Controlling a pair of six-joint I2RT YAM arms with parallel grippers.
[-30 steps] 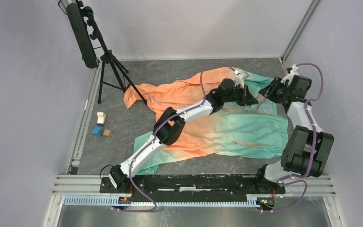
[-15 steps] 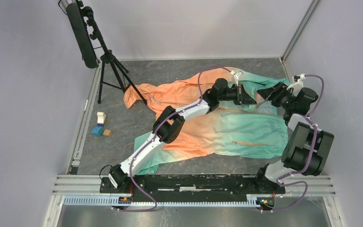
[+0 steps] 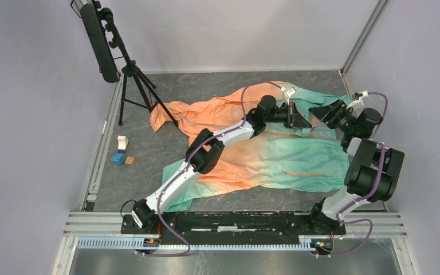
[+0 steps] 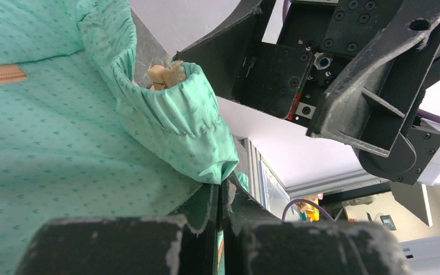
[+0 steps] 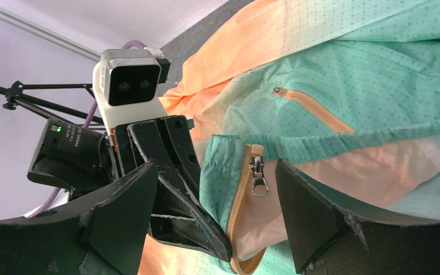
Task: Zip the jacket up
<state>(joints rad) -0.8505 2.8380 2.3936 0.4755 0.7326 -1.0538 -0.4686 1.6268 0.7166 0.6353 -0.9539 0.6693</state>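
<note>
The jacket (image 3: 246, 143) lies spread on the table, orange on the left and mint green on the right. My left gripper (image 3: 305, 121) is shut on its mint hem at the far right; the left wrist view shows the fingers pinched on the fabric (image 4: 223, 186). My right gripper (image 3: 317, 114) faces it, open and empty. In the right wrist view (image 5: 215, 166) its fingers (image 5: 315, 212) straddle the held corner. The metal zipper slider (image 5: 258, 172) hangs there on tan zipper tape, next to the left gripper (image 5: 172, 189). An orange pocket zip (image 3: 302, 173) shows.
A black tripod with a long dark bar (image 3: 132, 74) stands at the back left. Small blocks (image 3: 123, 153) lie by the left edge. The enclosure wall and corner post (image 3: 355, 51) are close to the right arm. A metal rail (image 3: 235, 220) runs along the front.
The left gripper has shifted slightly left and turned with the hem in it. The right wrist has swung so that its open gripper points at the held corner.
</note>
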